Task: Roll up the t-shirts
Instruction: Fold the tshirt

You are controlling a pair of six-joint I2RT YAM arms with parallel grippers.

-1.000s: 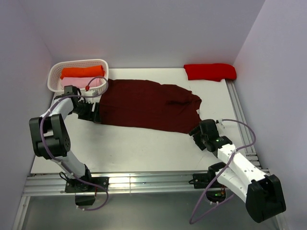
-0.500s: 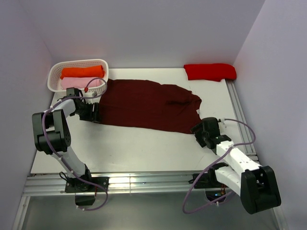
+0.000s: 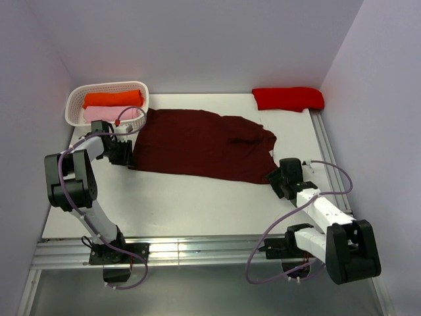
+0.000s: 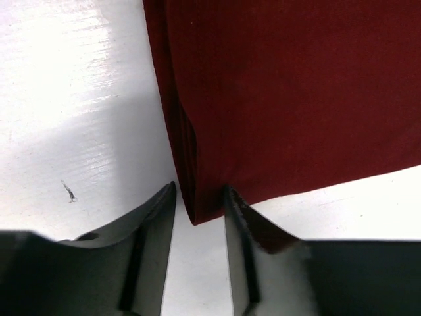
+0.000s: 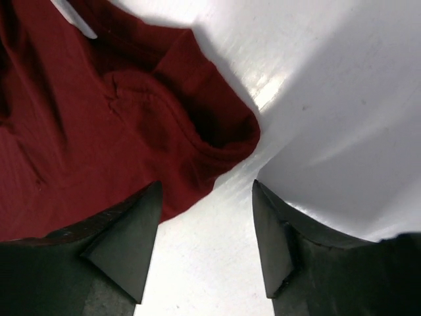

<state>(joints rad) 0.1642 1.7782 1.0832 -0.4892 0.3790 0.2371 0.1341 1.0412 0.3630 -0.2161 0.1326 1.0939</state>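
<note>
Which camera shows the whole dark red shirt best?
The top camera: it shows the whole maroon shirt spread flat. The left wrist camera shows only a corner inside the left claw; the right wrist camera shows only a rumpled edge.

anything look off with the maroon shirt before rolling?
Yes. The maroon t-shirt lies askew, slanting across the table rather than square to its edges. Its right end is bunched, and the sleeve there is curled and creased instead of flat. Nothing looks torn or spilled.
</note>
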